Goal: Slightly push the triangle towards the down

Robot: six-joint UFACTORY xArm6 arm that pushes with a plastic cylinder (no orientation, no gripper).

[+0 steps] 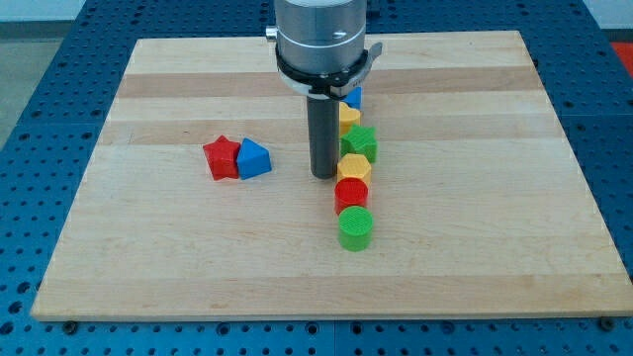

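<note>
triangle [253, 158]: blue, left of centre on tabletop [475, 247], touching red star [222, 157]
handling: light, rigid, slides easily; push on far edge
tip [323, 175]: bare rod, no jaws; right of triangle, apart

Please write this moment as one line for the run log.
tip: left of block column, touching nothing | blue triangle: beside red star, not yet pushed | yellow hexagon: nearest tip

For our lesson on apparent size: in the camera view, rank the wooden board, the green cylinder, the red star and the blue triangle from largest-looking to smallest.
1. Wooden board, by far the largest.
2. Green cylinder, red star and blue triangle: these look alike in size, and the cylinder sits nearer the view's bottom, so I won't rank them.
</note>
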